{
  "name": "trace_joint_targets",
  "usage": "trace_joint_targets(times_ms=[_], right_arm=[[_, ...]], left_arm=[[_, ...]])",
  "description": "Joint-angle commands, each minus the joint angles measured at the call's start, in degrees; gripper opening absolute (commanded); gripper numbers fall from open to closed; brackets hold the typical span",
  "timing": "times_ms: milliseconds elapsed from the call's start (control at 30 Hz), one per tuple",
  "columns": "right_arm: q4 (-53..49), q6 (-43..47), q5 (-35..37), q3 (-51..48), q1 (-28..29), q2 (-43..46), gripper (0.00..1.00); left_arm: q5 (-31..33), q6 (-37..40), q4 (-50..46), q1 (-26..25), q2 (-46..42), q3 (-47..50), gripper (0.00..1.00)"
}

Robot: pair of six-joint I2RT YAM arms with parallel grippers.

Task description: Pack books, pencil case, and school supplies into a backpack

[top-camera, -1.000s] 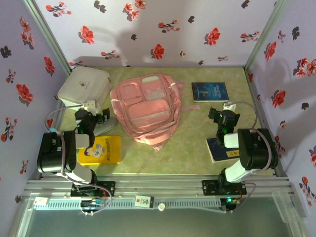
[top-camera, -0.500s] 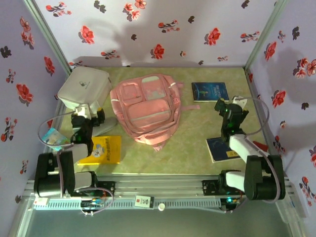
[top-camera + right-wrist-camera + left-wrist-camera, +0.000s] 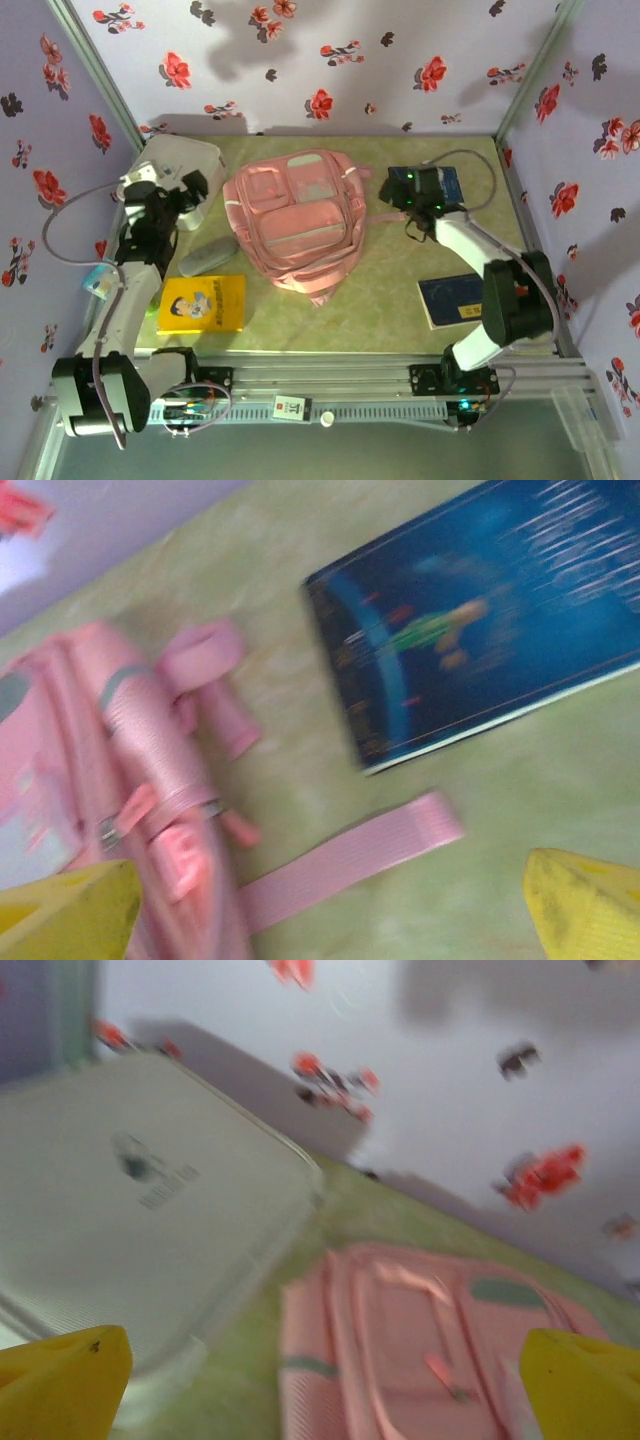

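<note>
The pale-pink backpack [image 3: 295, 225] lies flat mid-table, zips shut as far as I can see. My left gripper [image 3: 192, 188] hovers open between the white box and the backpack's left top corner; its wrist view shows the backpack [image 3: 430, 1350] ahead between wide-spread yellow fingertips [image 3: 60, 1385]. My right gripper [image 3: 393, 190] is open by the backpack's right side, next to a dark blue book [image 3: 428, 186]. That book [image 3: 490, 620] and a loose pink strap [image 3: 345, 865] lie ahead of it. A second blue book [image 3: 455, 300] and the yellow book [image 3: 203, 303] lie near the front.
A white rounded-corner box [image 3: 170, 170] stands at the back left, close under the left gripper. A grey pouch [image 3: 207, 255] lies between the box and the yellow book. Floral walls close in the back and sides. A small teal item [image 3: 100, 280] sits at the left edge.
Both arms have stretched out towards the back. The left gripper moved up beside the white box; the right swung left and back to the far blue book. Both wrist views are motion-blurred.
</note>
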State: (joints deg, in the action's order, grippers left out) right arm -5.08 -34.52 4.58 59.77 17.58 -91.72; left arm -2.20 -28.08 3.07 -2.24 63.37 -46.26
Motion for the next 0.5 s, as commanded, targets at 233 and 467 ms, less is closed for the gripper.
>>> trace_joint_targets(times_ms=[233, 467], right_arm=[[4.48, -4.82, -15.07, 12.61, 10.20, -13.20, 0.92], [5.00, -9.01, -20.91, 13.12, 10.84, -18.26, 0.90]], left_arm=[[-12.12, -11.57, -0.25, -18.11, 11.84, -3.03, 1.00], [-13.97, -19.40, 9.72, -23.38, 21.74, -0.71, 1.00]])
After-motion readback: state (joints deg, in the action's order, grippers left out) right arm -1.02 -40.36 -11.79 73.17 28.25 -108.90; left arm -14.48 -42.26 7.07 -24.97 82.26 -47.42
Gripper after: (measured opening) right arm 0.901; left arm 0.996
